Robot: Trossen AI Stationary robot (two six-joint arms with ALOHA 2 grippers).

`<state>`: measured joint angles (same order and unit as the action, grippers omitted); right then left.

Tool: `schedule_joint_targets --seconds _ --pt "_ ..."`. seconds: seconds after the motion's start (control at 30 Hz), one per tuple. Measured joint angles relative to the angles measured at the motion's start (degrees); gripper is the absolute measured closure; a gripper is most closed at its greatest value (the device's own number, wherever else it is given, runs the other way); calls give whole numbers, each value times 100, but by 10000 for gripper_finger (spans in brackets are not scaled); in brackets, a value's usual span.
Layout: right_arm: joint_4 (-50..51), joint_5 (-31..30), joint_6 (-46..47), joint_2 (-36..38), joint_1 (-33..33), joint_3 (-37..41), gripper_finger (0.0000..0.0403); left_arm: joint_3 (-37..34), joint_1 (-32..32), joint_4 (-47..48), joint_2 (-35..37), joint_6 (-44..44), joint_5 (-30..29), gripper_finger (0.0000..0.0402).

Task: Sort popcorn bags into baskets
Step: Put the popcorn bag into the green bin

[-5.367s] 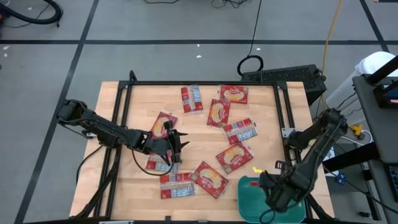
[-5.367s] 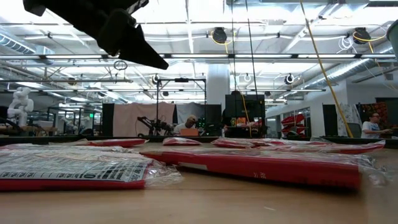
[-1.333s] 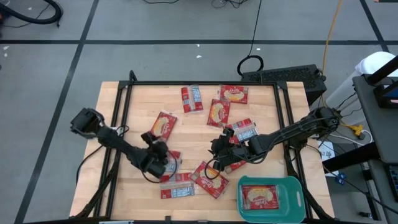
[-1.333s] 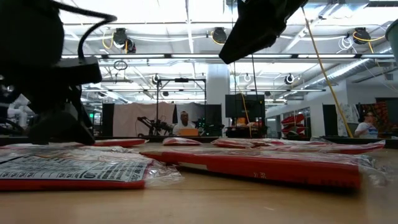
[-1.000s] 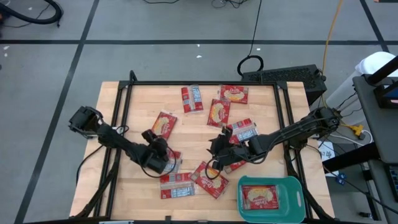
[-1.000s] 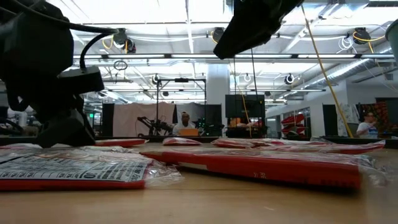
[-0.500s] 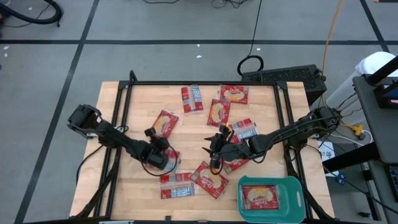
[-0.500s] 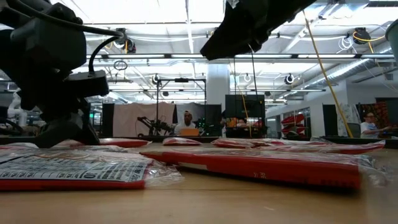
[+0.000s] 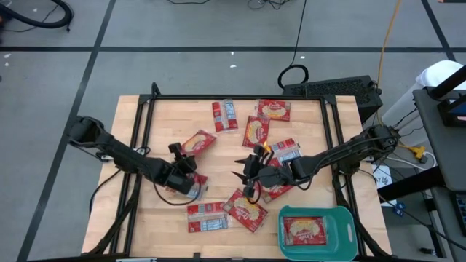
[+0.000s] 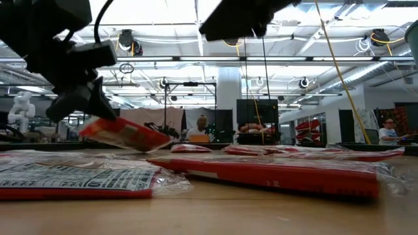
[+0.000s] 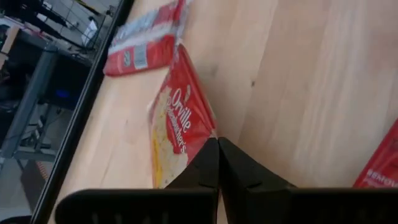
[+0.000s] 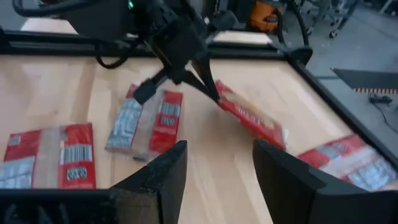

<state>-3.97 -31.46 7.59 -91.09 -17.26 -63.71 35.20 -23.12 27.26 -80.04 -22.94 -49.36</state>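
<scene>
Several red popcorn bags lie flat on the wooden table (image 9: 145, 124). My left gripper (image 9: 180, 151) is shut on one bag (image 9: 200, 140) left of centre; the low view shows this bag (image 10: 124, 134) tilted and off the table. My right gripper (image 9: 244, 175) hovers open above the table's middle, its fingers pointing toward the left gripper, with nothing between them. The teal basket (image 9: 342, 218) stands at the near right corner with one bag (image 9: 306, 231) lying in it. My left gripper pinches the bag's near edge by a corner (image 11: 208, 134) between its two shut fingers. The fingers slant down from the table's left near side. The bag reaches out beyond the fingertips, tilted, its far end (image 10: 163, 145) lower, lifted off the table.
Other bags lie near the far edge (image 9: 224, 115) (image 9: 273, 109), at centre (image 9: 255, 132) (image 9: 284, 153) and near the front (image 9: 244, 207) (image 9: 206, 217). One more bag (image 9: 196, 183) lies under the left arm. A black frame (image 9: 233, 97) borders the table.
My left gripper has shut on the bag's edge and risen, rolling its wrist. The bag has come up off the table and turned about, now tilted. My right gripper has tipped and moved far toward the table's left, opening.
</scene>
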Motion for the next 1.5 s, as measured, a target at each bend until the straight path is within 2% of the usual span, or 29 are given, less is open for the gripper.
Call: schedule_joint_targets --seconds 0.33,0.43,0.57,0.63,0.83,1.03,1.13,1.3,1.5 --pt "394 -14 -1069 -222 212 -622 227 15 -82 -54 632 60 -20 401" --pt "315 83 -1384 -625 408 -759 227 15 -115 -76 732 104 -22 401" --pt "334 582 -1525 -1284 711 -1198 227 17 -139 -261 739 307 -13 401" --pt "521 758 -1602 -1582 846 -1463 227 19 -139 -398 739 373 21 401" --pt "1406 778 -1745 -2330 1152 -2281 227 22 -135 -714 739 654 37 401" --pt "1469 934 -2007 -2379 1384 -2324 216 26 -121 -864 739 768 42 401" --pt "1494 1199 -2191 -2387 1487 -2322 203 26 -118 -975 739 772 52 401" --pt "1342 1394 -2221 -2560 1597 -2311 187 26 -57 -1328 739 901 255 401" --pt "1097 1504 -2361 -2708 1613 -2316 208 26 35 -1504 739 978 433 401"
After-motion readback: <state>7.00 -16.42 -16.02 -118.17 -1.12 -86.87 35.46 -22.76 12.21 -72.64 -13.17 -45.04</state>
